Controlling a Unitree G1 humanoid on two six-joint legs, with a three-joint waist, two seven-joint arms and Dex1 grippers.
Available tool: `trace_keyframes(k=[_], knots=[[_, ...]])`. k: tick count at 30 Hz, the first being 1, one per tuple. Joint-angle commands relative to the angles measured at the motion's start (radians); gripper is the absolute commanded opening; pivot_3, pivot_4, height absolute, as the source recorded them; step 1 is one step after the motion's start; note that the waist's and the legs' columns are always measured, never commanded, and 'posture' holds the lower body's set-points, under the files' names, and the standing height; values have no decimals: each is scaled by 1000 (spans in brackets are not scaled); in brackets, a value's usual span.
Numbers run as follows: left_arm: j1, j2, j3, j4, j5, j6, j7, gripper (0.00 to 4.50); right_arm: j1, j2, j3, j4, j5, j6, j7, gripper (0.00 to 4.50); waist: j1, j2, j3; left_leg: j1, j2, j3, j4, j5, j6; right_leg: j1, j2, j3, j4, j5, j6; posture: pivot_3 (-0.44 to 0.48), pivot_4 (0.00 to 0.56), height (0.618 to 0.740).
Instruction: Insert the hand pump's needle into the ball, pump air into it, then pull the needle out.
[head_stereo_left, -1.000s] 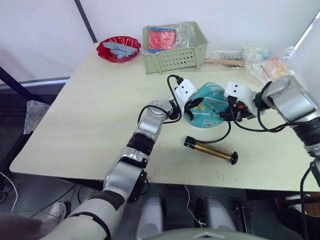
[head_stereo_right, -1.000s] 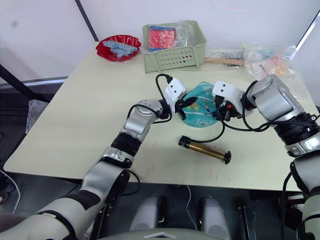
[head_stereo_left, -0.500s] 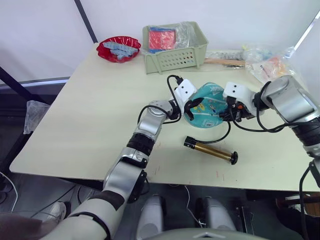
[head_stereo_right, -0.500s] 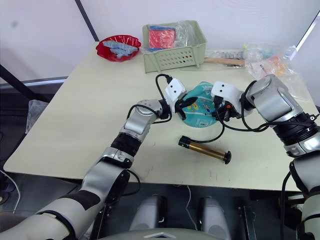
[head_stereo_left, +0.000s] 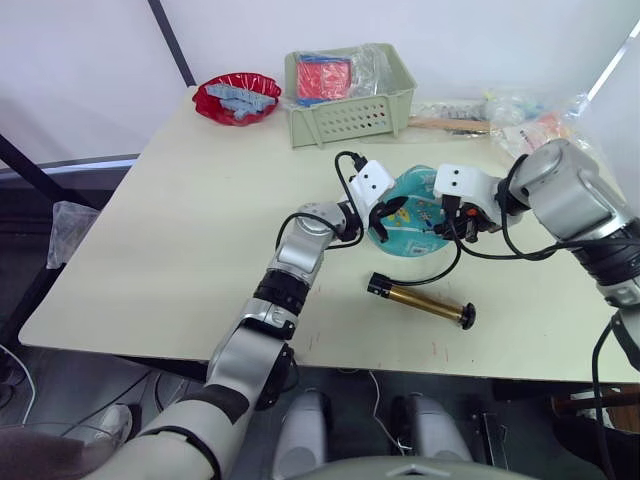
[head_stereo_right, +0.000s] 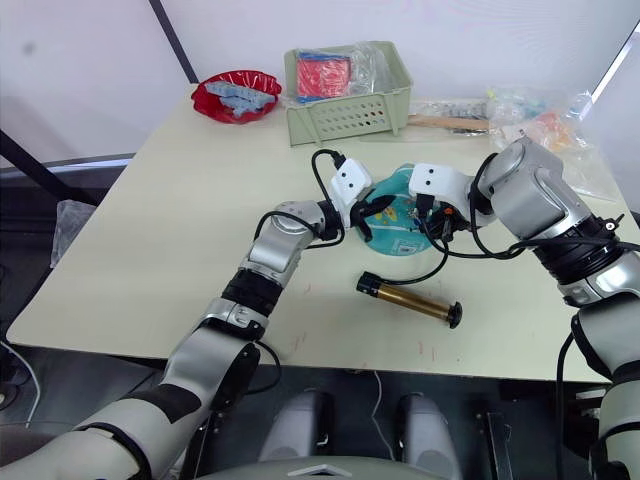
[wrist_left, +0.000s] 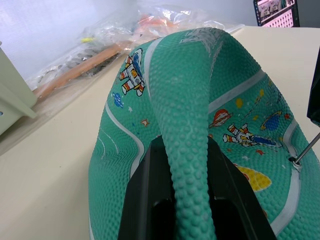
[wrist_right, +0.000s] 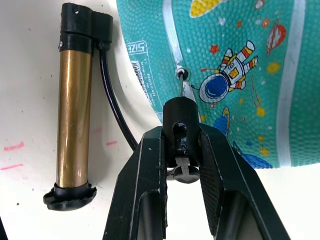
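The teal ball (head_stereo_left: 412, 222) lies slack and dented near the table's middle. My left gripper (wrist_left: 186, 165) is shut on a raised fold of its rubber at the ball's left side. My right gripper (wrist_right: 181, 136) is shut on the black fitting of the needle (wrist_right: 180, 86), at the ball's right side. The thin pin's tip sits at the ball's small valve hole (wrist_right: 181, 74). The hand pump (head_stereo_left: 420, 298) lies flat on the table in front of the ball. Its black hose (wrist_right: 114, 107) curves up to the fitting.
A green basket (head_stereo_left: 350, 118) stands at the back, with a red bowl (head_stereo_left: 237, 98) to its left. Plastic bags (head_stereo_left: 540, 128) and a wooden-handled tool (head_stereo_left: 445, 124) lie at the back right. Bare tabletop (head_stereo_left: 180, 240) stretches to the left.
My right gripper has moved a little left toward the ball, bringing the needle's tip to the valve hole. The left gripper and the pump have stayed put.
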Motion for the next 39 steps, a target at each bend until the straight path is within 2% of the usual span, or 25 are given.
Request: trace_keyframes(k=[1, 13, 39], knots=[[20, -36, -61, 5, 16, 31, -25, 64, -54, 27, 15, -45, -11, -52, 44, 349, 0, 0, 0, 0, 0, 0, 0, 0, 0, 0, 0, 0, 0, 0, 0, 0, 150, 735], [23, -40, -60, -2, 17, 50, -20, 64, -49, 112, 43, 19, -129, -152, 21, 349, -3, 0, -1, 2, 0, 0, 0, 0, 0, 1, 0, 0, 1, 0, 0, 0, 150, 735], [32, -48, -43, -9, 27, 57, -18, 64, 17, 268, 22, 103, -224, -174, -31, 349, -26, 0, -3, 6, 0, 1, 0, 0, 0, 4, 0, 1, 3, 0, 0, 0, 150, 735]])
